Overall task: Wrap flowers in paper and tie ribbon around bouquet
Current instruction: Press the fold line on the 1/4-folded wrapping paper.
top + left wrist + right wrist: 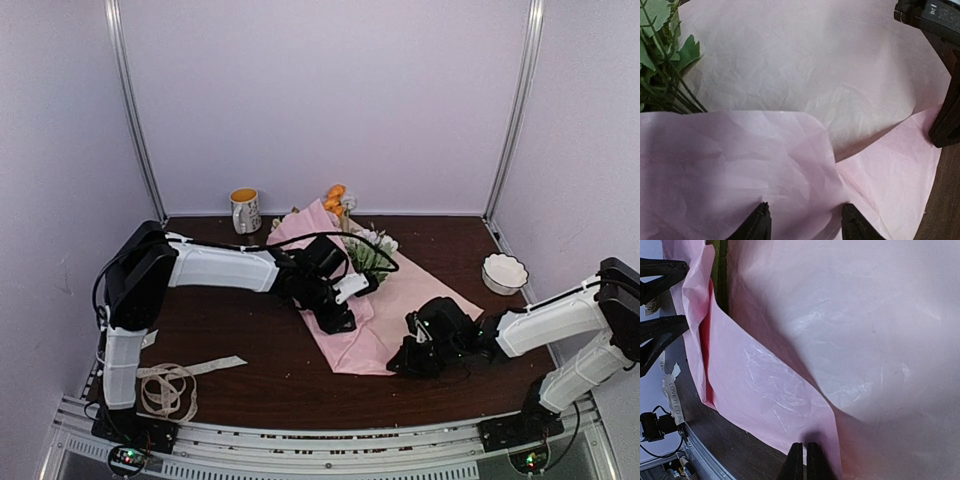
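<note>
**Progress check: early days imo**

Flowers [368, 255] are lying on the pink paper [400, 300] mid-bench [250, 350], blooms toward the far wall, so that bit's done. Wrapping looks barely begun tho. In the left wrist view one flap is folded over w/ the stems running in under it, and the rest of the sheet is spread out flat. No cone yet afaict.

Left gripper [806, 222] sits over that flap w/ jaws about half apart, not clamping anything I can see. Right gripper [803, 460] is pinched tight on the paper's near corner, prob set up to bring that side across.

Ribbon [170, 385] is a loose heap on the bench by the left arm's base, well apart from the paper, untouched. So left to do: fold the 2nd side, roll it up, then the whole tying part.
</note>
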Controlling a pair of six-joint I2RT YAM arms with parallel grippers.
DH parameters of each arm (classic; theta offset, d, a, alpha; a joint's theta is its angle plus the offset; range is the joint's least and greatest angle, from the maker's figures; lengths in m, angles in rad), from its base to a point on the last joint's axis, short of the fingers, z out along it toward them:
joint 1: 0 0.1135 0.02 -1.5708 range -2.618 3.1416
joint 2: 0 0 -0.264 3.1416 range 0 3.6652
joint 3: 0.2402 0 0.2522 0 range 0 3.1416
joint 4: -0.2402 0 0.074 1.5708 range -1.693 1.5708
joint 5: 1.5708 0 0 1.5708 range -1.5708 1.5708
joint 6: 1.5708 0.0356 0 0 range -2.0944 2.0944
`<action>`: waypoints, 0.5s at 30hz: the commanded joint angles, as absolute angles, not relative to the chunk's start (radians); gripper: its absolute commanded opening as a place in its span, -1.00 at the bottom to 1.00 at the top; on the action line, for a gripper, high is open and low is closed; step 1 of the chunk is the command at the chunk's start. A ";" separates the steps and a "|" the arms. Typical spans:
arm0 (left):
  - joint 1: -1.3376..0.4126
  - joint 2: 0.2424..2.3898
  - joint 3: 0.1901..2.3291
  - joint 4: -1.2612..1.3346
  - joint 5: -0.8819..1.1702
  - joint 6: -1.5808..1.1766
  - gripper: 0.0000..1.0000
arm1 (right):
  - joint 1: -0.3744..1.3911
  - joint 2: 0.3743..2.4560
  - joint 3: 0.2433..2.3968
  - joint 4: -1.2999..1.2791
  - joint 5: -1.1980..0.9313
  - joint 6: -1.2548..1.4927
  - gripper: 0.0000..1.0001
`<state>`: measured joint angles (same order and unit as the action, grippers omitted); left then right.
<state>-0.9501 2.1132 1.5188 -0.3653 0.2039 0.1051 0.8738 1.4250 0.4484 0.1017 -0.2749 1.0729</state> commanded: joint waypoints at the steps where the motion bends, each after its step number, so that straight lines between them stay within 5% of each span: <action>1: -0.960 2.212 1.604 -0.401 0.247 0.135 0.00 | 0.864 1.407 0.474 -0.103 -0.190 1.033 -0.90; 6: -0.962 2.245 1.655 -0.445 0.279 0.146 -0.02 | 0.819 1.299 0.588 -0.350 -0.049 0.924 -0.72; 10: -0.962 2.254 1.661 -0.456 0.295 0.144 -0.02 | 0.798 1.219 0.709 -0.632 0.285 0.920 -0.58; 15: -0.962 2.255 1.663 -0.463 0.300 0.145 -0.02 | 0.696 1.186 0.721 -0.687 0.318 0.949 -0.02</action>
